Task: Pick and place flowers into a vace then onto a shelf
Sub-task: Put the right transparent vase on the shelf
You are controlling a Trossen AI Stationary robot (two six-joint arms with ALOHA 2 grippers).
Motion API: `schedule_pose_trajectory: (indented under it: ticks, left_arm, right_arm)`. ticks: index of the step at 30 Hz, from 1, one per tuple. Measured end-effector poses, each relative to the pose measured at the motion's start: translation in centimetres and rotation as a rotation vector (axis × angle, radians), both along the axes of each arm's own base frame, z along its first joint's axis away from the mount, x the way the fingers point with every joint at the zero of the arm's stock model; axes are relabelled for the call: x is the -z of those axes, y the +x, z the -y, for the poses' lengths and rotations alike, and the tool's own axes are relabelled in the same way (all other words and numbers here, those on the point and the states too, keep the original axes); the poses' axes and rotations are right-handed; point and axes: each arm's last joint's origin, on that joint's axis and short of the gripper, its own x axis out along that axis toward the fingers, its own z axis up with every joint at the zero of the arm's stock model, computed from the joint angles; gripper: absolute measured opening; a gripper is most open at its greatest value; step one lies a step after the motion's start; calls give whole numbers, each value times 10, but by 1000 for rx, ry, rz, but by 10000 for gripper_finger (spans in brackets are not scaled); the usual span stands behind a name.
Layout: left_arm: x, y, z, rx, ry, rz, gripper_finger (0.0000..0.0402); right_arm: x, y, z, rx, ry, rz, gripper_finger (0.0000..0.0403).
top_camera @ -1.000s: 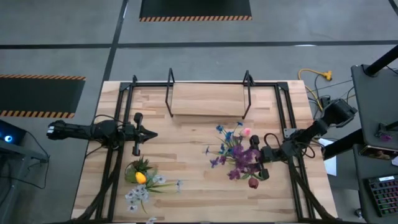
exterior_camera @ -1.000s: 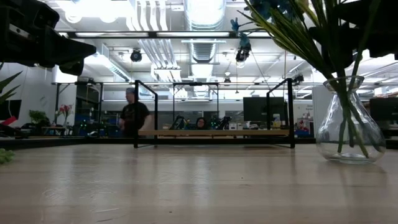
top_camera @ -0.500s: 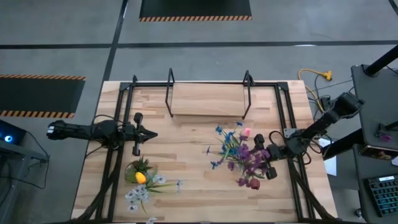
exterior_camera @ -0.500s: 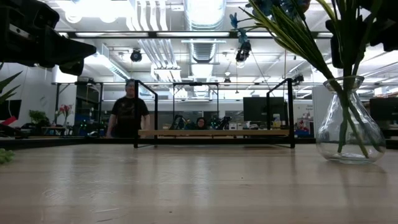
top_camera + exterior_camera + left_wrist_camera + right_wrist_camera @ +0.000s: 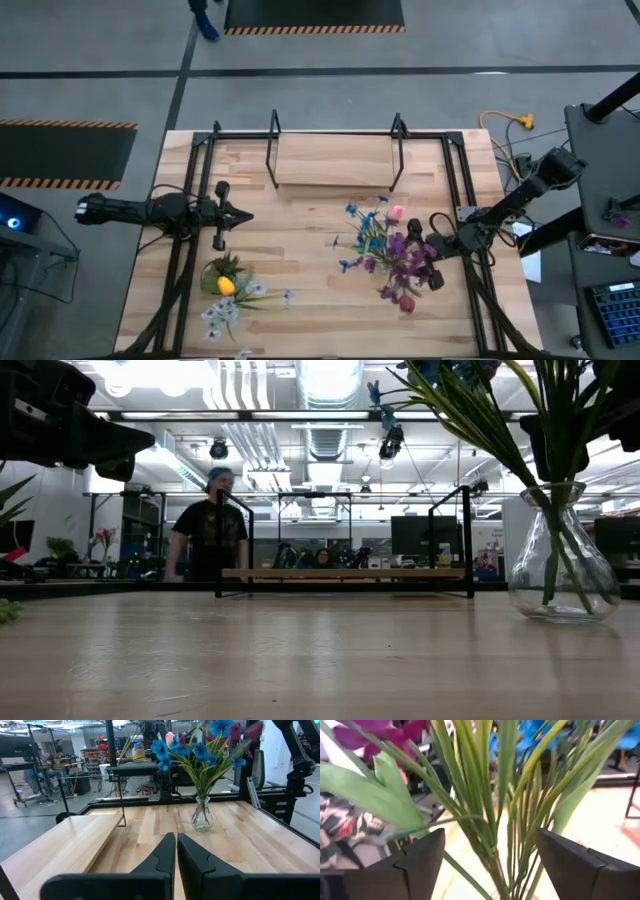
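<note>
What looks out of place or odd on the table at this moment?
Little stands out. The vase stands upright with its flowers inside. A few loose flowers lie flat at the table's near edge, beside a small green plant.

Flowers' [image 5: 480, 410] heads beyond frame top

Bare tabletop [image 5: 300, 250] lies open between the two arms, from the closed left gripper [image 5: 243, 215] across to the flowers [image 5: 385, 250]. The shelf [image 5: 335, 160] blocks the far middle, its board bare between black supports. The right gripper [image 5: 428, 262] stands spread around the stems above the vace [image 5: 562, 565]; a potted plant [image 5: 227, 275] and loose white blooms [image 5: 222, 315] crowd the near left.
</note>
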Motion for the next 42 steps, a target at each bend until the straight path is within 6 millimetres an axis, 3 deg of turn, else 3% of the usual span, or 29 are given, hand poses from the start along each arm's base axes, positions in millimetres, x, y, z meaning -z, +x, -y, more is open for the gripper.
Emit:
schedule_pose_trajectory:
  ticks: [8, 19, 26, 36, 42]
  left_arm:
    - [0, 0, 0, 0, 0, 0, 0]
    - [0, 0, 0, 0, 0, 0, 0]
    - [0, 0, 0, 0, 0, 0, 0]
    - [0, 0, 0, 0, 0, -1, 0]
    - [0, 0, 0, 0, 0, -1, 0]
  right_arm:
    - [-10, 11, -8, -19, -91, -103, 326]
    - [-47, 12, -9, 71, -76, -490, 325]
    - [-60, 14, -10, 87, -81, -502, 325]
    - [-58, 9, -6, 104, -81, -557, 325]
    - [-73, 4, -2, 147, -51, -642, 325]
